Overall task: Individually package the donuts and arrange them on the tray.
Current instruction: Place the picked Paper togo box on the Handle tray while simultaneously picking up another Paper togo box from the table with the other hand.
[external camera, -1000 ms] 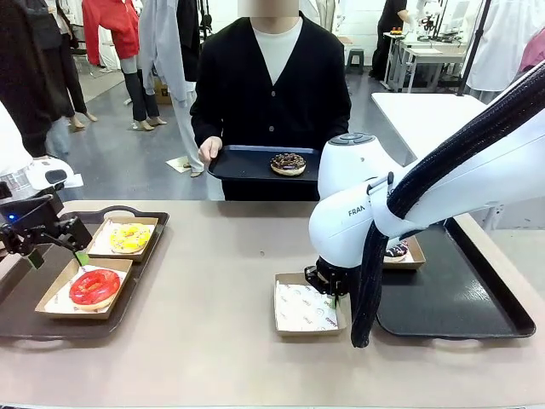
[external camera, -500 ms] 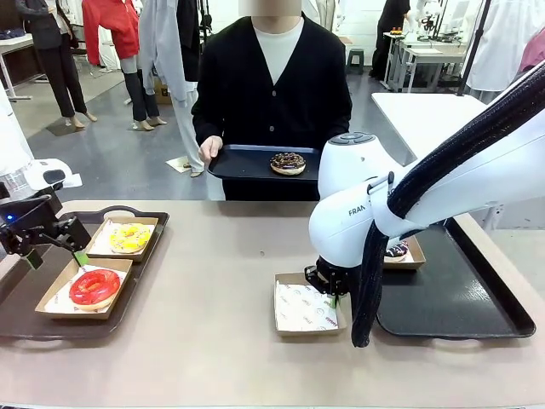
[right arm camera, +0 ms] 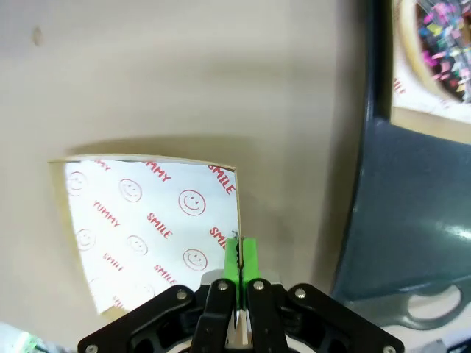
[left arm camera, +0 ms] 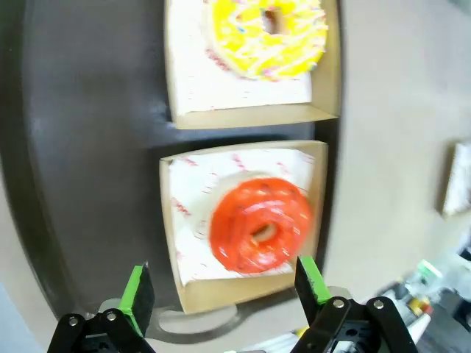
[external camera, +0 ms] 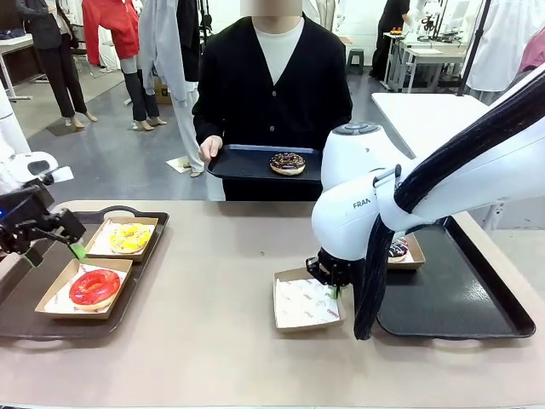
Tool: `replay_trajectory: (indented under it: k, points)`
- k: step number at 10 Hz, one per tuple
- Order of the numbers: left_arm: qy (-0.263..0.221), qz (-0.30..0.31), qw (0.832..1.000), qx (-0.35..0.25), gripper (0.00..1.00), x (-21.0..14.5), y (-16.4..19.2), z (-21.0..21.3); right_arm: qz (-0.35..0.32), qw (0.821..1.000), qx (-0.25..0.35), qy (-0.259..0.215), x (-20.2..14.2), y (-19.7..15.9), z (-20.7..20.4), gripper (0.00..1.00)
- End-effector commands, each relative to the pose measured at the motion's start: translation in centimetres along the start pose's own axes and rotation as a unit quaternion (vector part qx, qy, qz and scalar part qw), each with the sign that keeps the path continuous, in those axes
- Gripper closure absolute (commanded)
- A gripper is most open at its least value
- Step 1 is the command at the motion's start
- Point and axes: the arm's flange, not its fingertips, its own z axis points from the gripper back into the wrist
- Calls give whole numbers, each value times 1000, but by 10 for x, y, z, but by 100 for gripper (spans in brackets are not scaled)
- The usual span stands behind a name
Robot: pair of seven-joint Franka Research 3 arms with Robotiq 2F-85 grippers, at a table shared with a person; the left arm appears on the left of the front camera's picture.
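Cardboard box, pinched by right end effector

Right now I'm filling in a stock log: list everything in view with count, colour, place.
yellow donut: one, boxed, far on the left tray.
red donut: one, boxed, same tray, nearer.
dark brown donut: one, sprinkled, boxed, on the right tray.
chocolate donut: one, sprinkled, on the person's tray.
empty box: one, brown, white-lined, on the table.
person: one, black cardigan, far side.
left end effector: one, open, above the red donut.
right end effector: one, shut on the empty box's edge.
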Motion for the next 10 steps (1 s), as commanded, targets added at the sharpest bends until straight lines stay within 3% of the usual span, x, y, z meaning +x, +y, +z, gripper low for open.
replay_trajectory:
  k: [1, 2, 4, 7, 10]
  points:
    - [5, -9, 992, -123, 0, -3, 28, 27, -3, 1000, 12, -2, 6, -9, 30, 98]
    - [10, -14, 981, -195, 0, -4, 44, 35, -4, 1000, 11, -4, 8, -8, 44, 98]
    - [-2, -32, 937, -348, 0, 0, 79, 35, -11, 1000, 7, -12, 30, -6, 71, 98]
    - [-31, -29, 895, -444, 0, -6, 115, 29, -7, 1000, 9, -13, 63, 11, 107, 98]
    - [-26, -23, 878, -477, 0, -18, 141, 33, -15, 1000, 5, -2, 99, 19, 129, 98]
